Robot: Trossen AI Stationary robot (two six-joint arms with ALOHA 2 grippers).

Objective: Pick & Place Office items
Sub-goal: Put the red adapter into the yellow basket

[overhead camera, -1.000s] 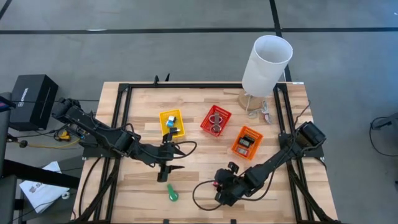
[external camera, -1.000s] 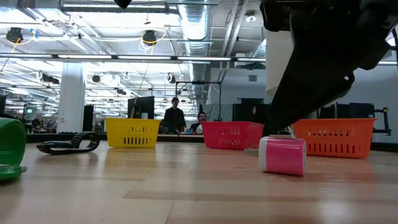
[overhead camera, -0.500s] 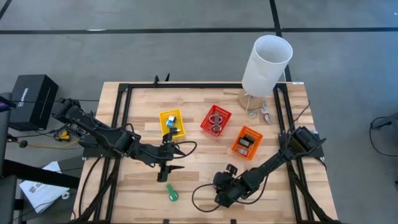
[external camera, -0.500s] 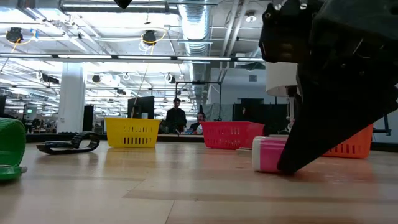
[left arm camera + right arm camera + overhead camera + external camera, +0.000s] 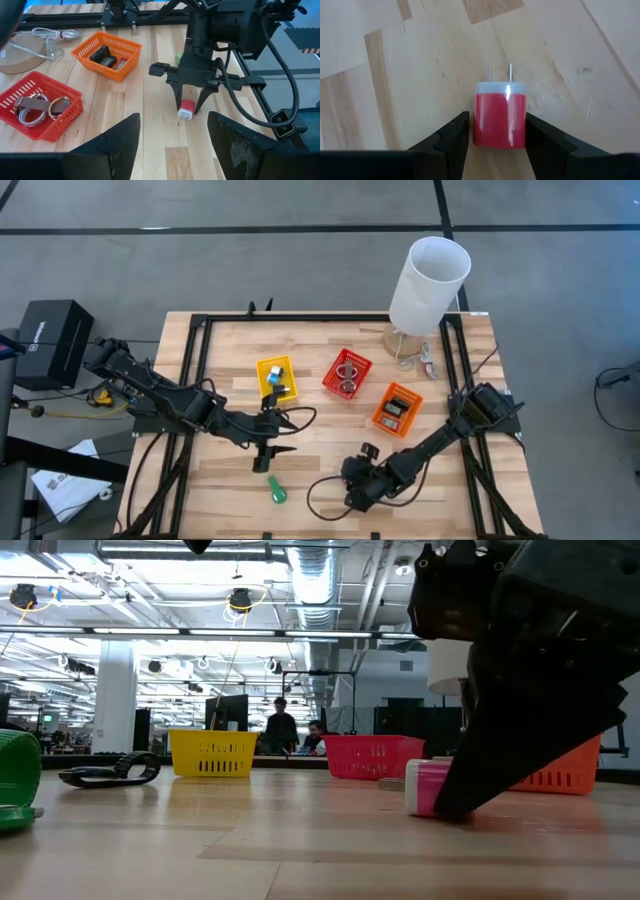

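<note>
Wooden slats make up the table, framed by black rails, with a busy workshop visible behind it in the low view. Low in the frame of the high view, right of centre, the right gripper has its fingers spread either side of a red plug adapter that lies flat on the wood, prongs pointing away from the wrist. In the right wrist view each finger sits just beside a flank of the adapter, not clearly pressing it yet, so my guess is that the fingers are placed to close on its two flat sides. The left wrist view shows the same straddle from across the table, the adapter between the dark fingertips.

Further out, the left gripper waits at centre left with its fingers parted and nothing between them. Below it lies a green item, not yet sorted. Higher in the frame stand a yellow bin, a red bin holding watches and bracelets, and an orange bin, likely destinations. A white cylinder stands at upper right.
</note>
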